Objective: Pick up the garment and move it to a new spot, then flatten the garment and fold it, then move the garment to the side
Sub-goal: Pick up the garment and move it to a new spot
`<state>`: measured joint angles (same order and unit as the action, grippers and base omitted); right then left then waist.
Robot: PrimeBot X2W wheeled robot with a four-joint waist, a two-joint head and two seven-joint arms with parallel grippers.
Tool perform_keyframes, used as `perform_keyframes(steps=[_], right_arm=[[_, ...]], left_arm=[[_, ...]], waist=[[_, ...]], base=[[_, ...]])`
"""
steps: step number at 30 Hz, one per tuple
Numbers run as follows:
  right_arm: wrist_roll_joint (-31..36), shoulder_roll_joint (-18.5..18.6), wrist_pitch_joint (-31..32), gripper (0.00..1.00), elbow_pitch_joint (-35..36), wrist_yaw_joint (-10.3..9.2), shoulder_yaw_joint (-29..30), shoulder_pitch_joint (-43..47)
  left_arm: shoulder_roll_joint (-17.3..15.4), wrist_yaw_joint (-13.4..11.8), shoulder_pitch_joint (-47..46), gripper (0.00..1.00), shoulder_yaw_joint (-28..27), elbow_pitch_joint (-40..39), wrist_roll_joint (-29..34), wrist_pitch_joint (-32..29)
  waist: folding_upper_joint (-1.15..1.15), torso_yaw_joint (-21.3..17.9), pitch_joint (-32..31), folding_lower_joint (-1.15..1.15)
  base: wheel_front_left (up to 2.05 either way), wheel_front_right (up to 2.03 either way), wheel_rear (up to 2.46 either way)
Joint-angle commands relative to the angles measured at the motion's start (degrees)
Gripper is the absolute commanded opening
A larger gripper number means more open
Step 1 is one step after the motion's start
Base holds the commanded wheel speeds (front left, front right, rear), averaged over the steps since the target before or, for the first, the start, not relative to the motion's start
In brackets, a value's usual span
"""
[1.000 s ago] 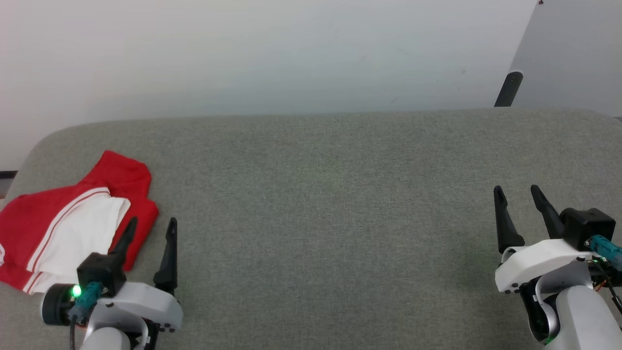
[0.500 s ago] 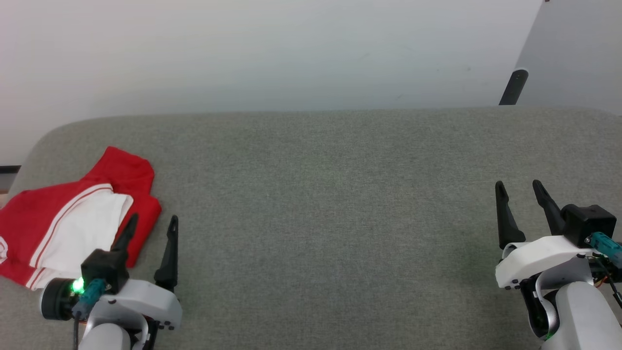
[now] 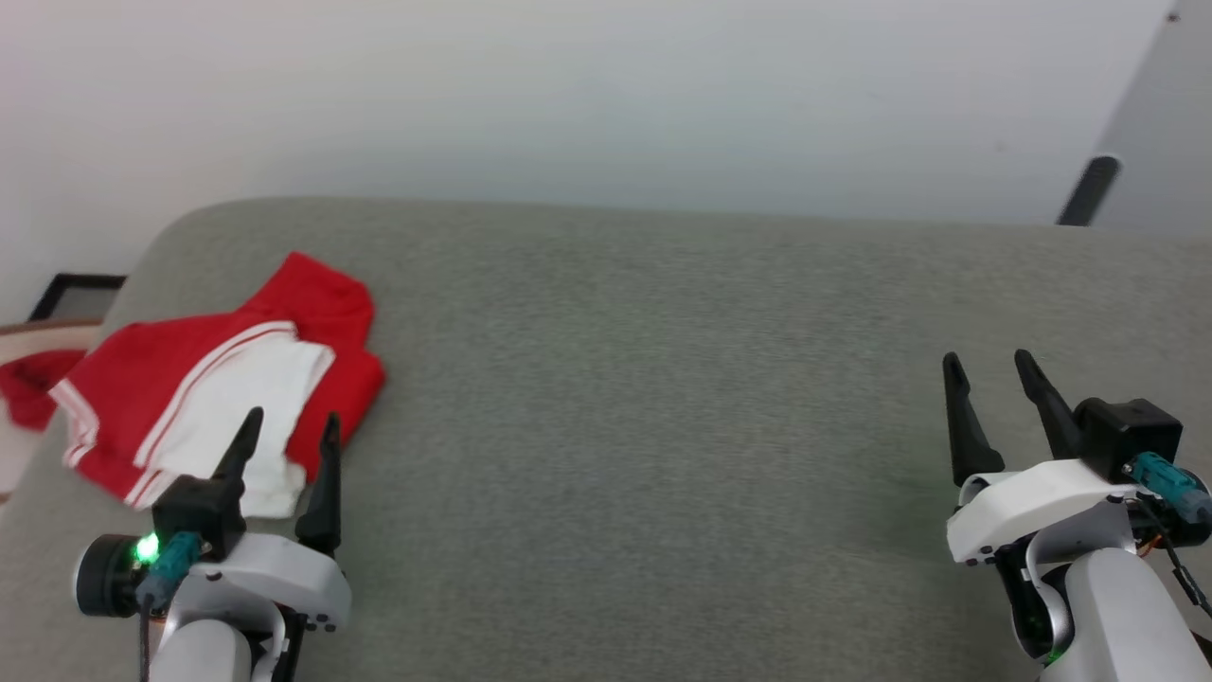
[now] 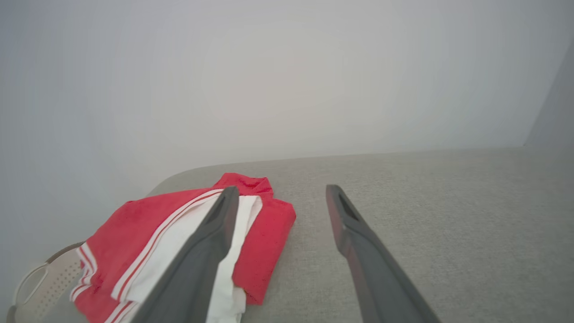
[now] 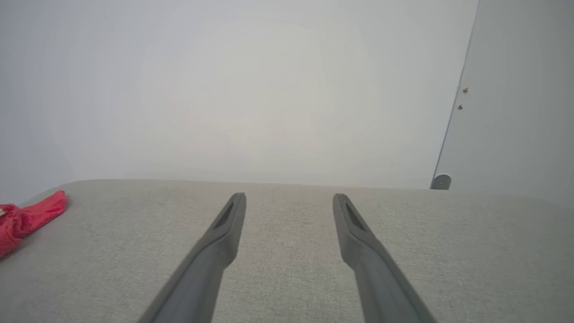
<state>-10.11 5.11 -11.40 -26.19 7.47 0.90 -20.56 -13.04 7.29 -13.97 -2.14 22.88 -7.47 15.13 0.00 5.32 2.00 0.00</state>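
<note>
My left jaws stand released and empty, low at my near left. Through the left wrist camera the outer finger (image 4: pixel 202 251) crosses my line to the white cloth. The inner finger (image 4: pixel 358 242) points over the grey surface (image 4: pixel 448 224). Neither tip touches cloth. My right jaws are released too and hold nothing. Their fingers (image 5: pixel 358 251) are spread above the grey fabric, well apart from the left pair.

The garment (image 3: pixel 218 398) lies directly ahead of the left jaws and a little to their outer side, bunched in a loose heap. It is red cloth with a white panel on top, edged by red-and-white striped trim. In the head view its near white edge seems to meet the left fingertips, and a red fold lies on the far side. From the right jaws it is far off to the left, where I see one red corner of the garment (image 5: pixel 27 215).

Past the garment's outer edge, beyond the rounded corner of the surface, a pale perforated basket (image 4: pixel 40 282) sits off the surface. Farther ahead of both jaws the surface runs on to a plain white wall (image 3: pixel 568 95).
</note>
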Motion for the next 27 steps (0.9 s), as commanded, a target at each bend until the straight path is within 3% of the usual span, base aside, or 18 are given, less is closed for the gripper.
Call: perform_keyframes(steps=[1,20,27], right_arm=[[-0.60,0.15,-0.34,1.00,0.25,0.04,-0.91,-0.55],[-3.45,2.18,-0.62,1.00,-1.99,0.03,-6.57,-2.74],[-4.35,1.46,0.26,1.00,-4.38,0.03,-13.24,-8.35]], left_arm=[[0.26,-0.29,-0.21,1.00,-0.32,0.19,0.37,0.02],[2.66,-1.63,0.47,1.00,-2.49,0.33,0.65,0.02],[3.17,-2.78,2.98,1.00,-6.97,-1.38,-1.53,0.02]], waist=[[0.00,4.14,0.35,0.00],[0.00,24.92,0.56,0.00],[0.00,26.41,3.05,0.00]], base=[[0.00,0.00,0.00],[0.00,0.00,0.00],[0.00,0.00,0.00]])
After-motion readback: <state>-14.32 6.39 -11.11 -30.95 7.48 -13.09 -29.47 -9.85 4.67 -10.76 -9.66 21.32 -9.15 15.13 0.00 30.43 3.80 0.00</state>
